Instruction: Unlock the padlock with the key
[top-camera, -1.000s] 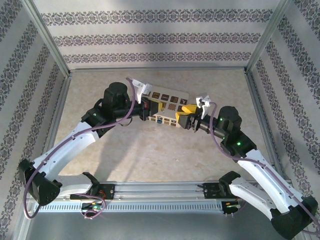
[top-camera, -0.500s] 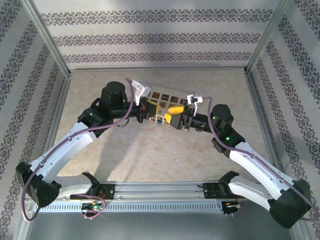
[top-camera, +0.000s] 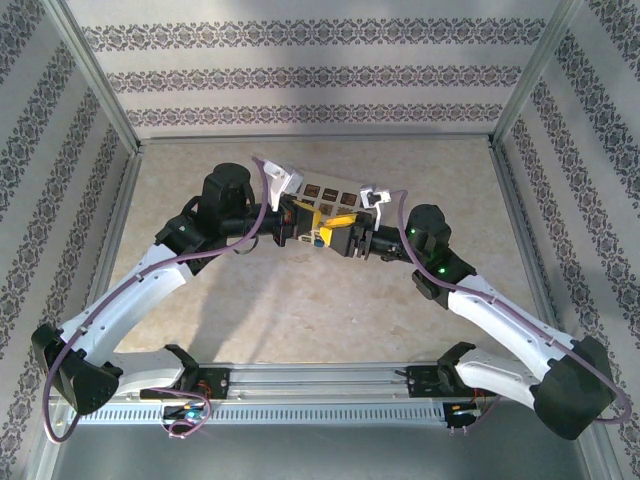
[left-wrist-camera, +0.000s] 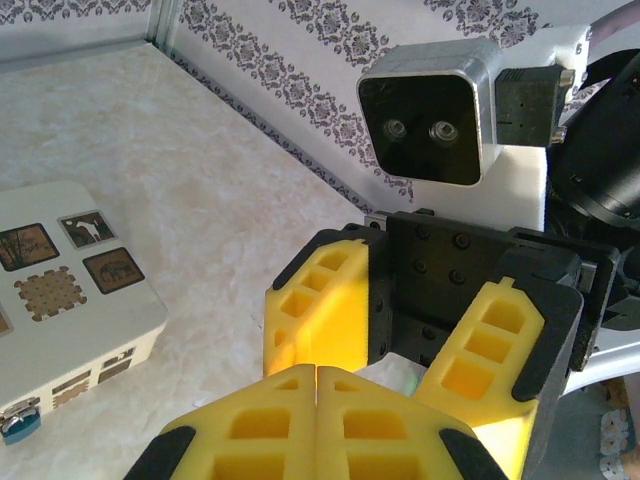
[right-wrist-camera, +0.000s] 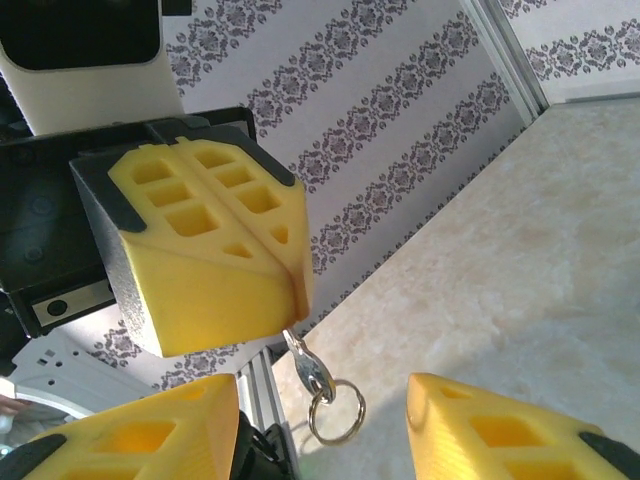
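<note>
Right gripper (right-wrist-camera: 320, 402) advanced, open, flanking left gripper's (right-wrist-camera: 288, 268) pinched key (right-wrist-camera: 304, 364).

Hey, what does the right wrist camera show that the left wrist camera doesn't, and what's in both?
Right wrist: the key and its ring, sticking out of the shut left pincer. Left wrist: the white tiled box and the right arm's camera. Both: the two pincers facing each other, with the right pincer open, plus the table and patterned wall.
</note>
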